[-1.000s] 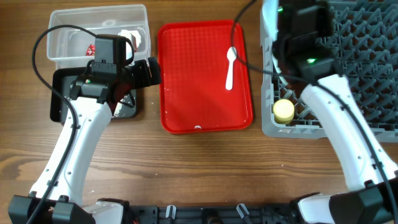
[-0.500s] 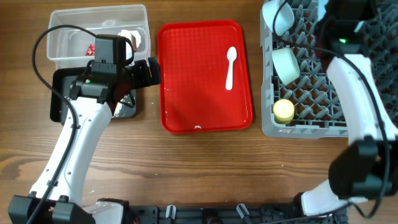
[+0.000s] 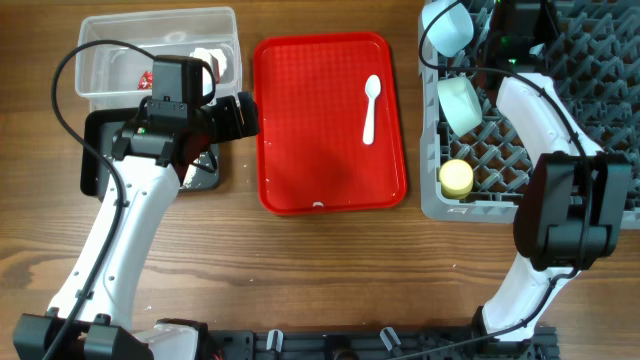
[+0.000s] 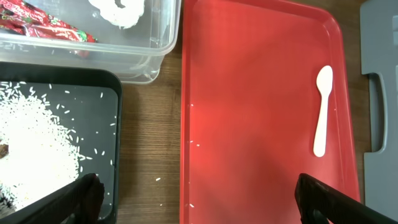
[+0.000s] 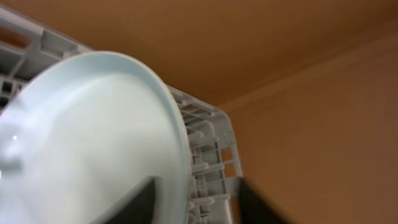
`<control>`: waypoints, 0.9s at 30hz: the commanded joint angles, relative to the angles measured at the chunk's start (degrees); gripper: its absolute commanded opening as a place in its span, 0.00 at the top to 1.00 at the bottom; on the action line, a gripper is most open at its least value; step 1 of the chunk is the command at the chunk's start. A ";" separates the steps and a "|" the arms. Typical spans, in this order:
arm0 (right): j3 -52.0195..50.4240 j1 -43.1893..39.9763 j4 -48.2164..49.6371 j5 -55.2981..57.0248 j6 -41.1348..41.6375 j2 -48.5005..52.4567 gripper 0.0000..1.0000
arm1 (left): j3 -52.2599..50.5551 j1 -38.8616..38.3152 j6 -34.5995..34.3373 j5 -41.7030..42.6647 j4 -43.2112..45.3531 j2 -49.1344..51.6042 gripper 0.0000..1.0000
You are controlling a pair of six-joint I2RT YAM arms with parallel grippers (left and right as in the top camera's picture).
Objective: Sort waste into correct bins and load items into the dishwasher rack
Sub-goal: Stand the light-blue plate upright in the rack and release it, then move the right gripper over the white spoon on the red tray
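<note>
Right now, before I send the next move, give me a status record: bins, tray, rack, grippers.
clear bin: red wrapper, white tissue
black bin: rice
red tray: white spoon
rack: blue bowl, green bowl, yellow cup, plate standing on edge
left gripper: open, above black bin and tray edge
right gripper: open, straddling plate rim

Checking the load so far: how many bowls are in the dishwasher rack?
2. The light-blue bowl sits in the dishwasher rack's far left corner, the mint-green bowl just nearer. The right arm may hide others.
</note>
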 commanded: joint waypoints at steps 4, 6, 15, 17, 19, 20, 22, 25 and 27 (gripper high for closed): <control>0.15 0.15 1.33 -0.33 7.34 -1.57 0.21 | 0.28 -0.11 0.70 -0.57 0.15 0.44 0.00; 0.15 0.33 1.14 -0.39 8.11 -3.98 0.20 | 0.26 -0.11 0.70 -0.59 0.15 0.44 0.00; 0.15 10.62 -21.14 -35.39 29.62 -17.79 0.33 | 0.26 -0.11 0.70 -0.57 0.15 0.44 0.00; 0.13 13.88 -25.07 -44.81 37.11 -17.00 0.34 | 0.26 -0.11 0.70 -0.57 0.15 0.44 0.00; 0.13 16.59 -26.69 -49.13 43.01 -15.32 0.36 | 0.28 -0.11 0.70 -0.59 0.15 0.44 0.00; 0.13 18.10 -27.06 -49.44 45.51 -14.10 0.36 | 0.28 -0.11 0.70 -0.57 0.15 0.44 0.00; 0.13 20.52 -27.41 -49.33 49.70 -10.91 0.33 | 0.28 -0.11 0.70 -0.57 0.15 0.44 0.00; 0.13 21.09 -27.54 -49.44 53.55 -7.13 0.31 | 0.28 -0.11 0.70 -0.57 0.15 0.44 0.00; 0.13 21.09 -27.67 -49.66 54.93 -4.33 0.32 | 0.28 -0.11 0.70 -0.57 0.15 0.44 0.00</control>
